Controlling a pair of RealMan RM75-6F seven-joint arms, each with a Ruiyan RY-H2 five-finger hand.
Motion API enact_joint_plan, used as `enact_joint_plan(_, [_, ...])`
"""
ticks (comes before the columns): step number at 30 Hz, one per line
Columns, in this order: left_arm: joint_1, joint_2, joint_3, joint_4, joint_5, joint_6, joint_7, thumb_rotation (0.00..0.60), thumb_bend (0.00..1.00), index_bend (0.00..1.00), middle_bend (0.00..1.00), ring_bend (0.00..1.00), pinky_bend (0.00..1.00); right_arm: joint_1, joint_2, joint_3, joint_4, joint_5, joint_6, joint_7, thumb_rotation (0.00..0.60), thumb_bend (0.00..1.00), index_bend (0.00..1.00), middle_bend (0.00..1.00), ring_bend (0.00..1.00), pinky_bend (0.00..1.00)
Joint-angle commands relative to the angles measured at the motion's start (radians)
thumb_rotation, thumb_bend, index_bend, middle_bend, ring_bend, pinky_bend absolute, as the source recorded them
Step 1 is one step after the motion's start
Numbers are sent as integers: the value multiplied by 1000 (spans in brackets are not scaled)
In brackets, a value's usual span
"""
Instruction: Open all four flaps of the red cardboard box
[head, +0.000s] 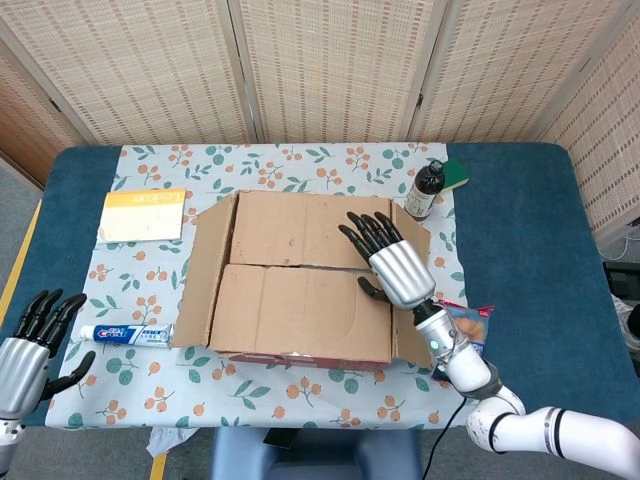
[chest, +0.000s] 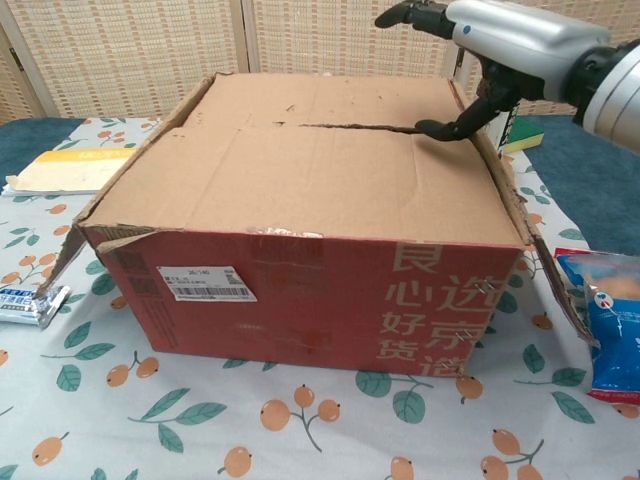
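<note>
Right hand (head: 393, 267) — silver metal back, black fingers (head: 365, 231); white forearm, green light. Left hand (head: 25, 345) matching.

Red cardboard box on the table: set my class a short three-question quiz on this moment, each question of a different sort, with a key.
1. True or false: the two large top flaps of the red cardboard box lie flat and closed.
2. Which hand is above the box? A) left hand B) right hand C) both
3. Fill in: the toothpaste tube lies on the tablecloth to the ___ of the box in the head view.

Key
1. True: they meet at a seam across the top, while the two side flaps are splayed outward.
2. B: it is over the right end of the seam with its fingers spread, holding nothing.
3. left
</note>
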Motion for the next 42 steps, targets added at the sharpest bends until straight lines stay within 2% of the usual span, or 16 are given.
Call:
enact_joint_plan(1, [7,8,-6,8,-9,10,-30,600,401,36,166,33,7,25,-20,6,25,34,-21,2,600,398,0,0,0,0])
enact_joint_plan(7, [14,8,-14,15,-20,16,-31,600,401,43,165,34,6,60,-24,8,44,104,-66,-27,600,398,0,0,0,0])
enact_joint_plan(15, [25,11,-22,13,-35,19,-34,600,401,57,165,34,0,106,-60,10,120,140,-74,-54,600,398,0,0,0,0])
enact_joint_plan(21, [27,13,-27,7,-56,0,-27,600,401,51,165,34,0,129,-88,26,167,145,-65,-12,600,398,0,0,0,0])
enact_joint_plan(25, [26,15,-33,7,-62,-5,-17,600,401,49,165,33,0,131,-61,50,137,142,-44,26,600,397,0,0,0,0])
enact_joint_plan(33, [19,-4,-52,37,-73,-9,-24,600,401,46,164,23,0,159,-7,118,70,187,3,-34,600,397,0,0,0,0])
enact_joint_plan(42, [10,-2,-52,51,-92,-47,-58,600,401,47,162,22,0,241,4,207,163,328,-21,-86,600,398,0,0,0,0])
